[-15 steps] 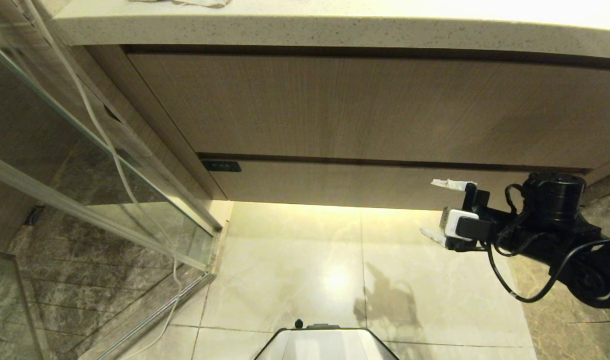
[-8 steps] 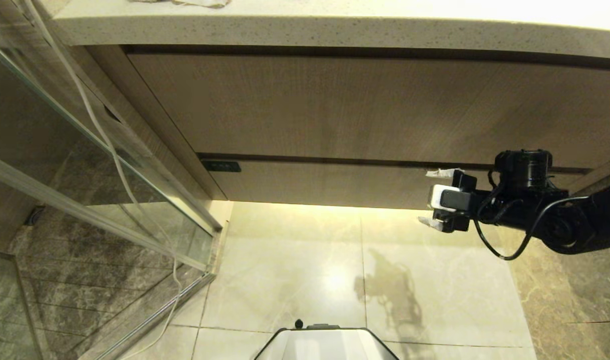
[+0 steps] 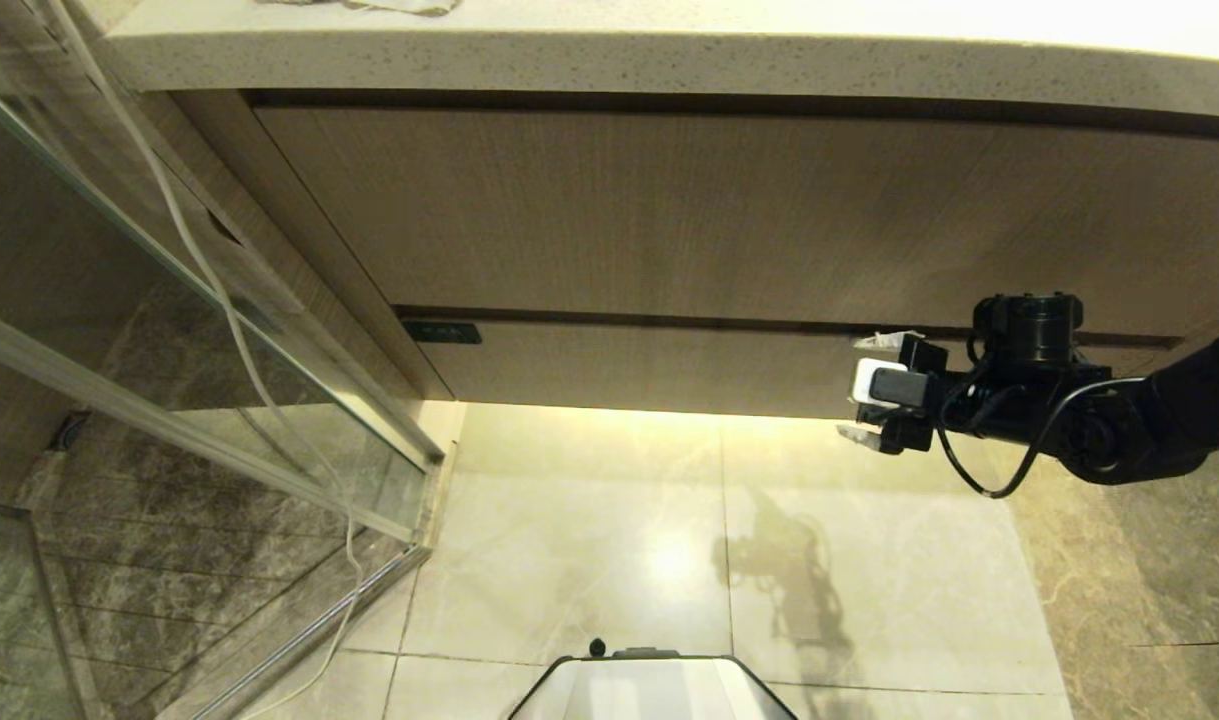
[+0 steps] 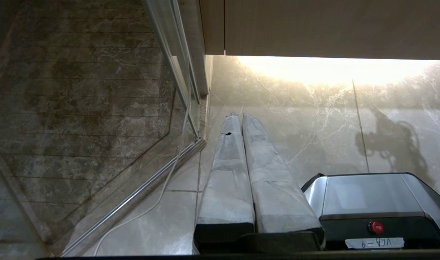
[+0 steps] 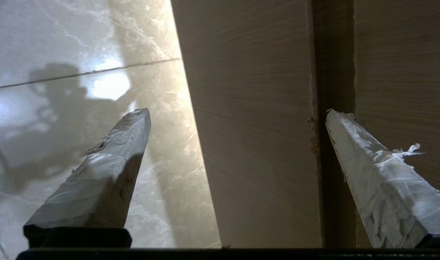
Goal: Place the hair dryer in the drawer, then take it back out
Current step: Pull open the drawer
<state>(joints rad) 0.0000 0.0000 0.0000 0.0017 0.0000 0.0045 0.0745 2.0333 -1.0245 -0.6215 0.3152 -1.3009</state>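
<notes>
The drawer (image 3: 669, 365) is the short wood-grain front under the taller panel (image 3: 719, 210), and it stands shut. My right gripper (image 3: 867, 388) is open at the drawer's right end, turned sideways. Its upper fingertip sits at the dark gap above the front and its lower one hangs below the front's bottom edge. In the right wrist view the drawer front (image 5: 256, 144) fills the space inside the right gripper (image 5: 237, 112), with one finger (image 5: 371, 169) in the gap. The hair dryer is out of view. My left gripper (image 4: 240, 116) is shut on nothing, parked above the floor.
A speckled countertop (image 3: 669, 60) overhangs the cabinet, with a bit of pale material at its far edge. A glass shower door (image 3: 169, 330) and a white cable (image 3: 219, 300) stand at the left. My base (image 3: 649, 690) is near the bottom, on pale floor tiles.
My right arm has come down and moved in toward the cabinet. The open gripper went from in front of the floor and the drawer's lower edge to spanning the drawer front.
</notes>
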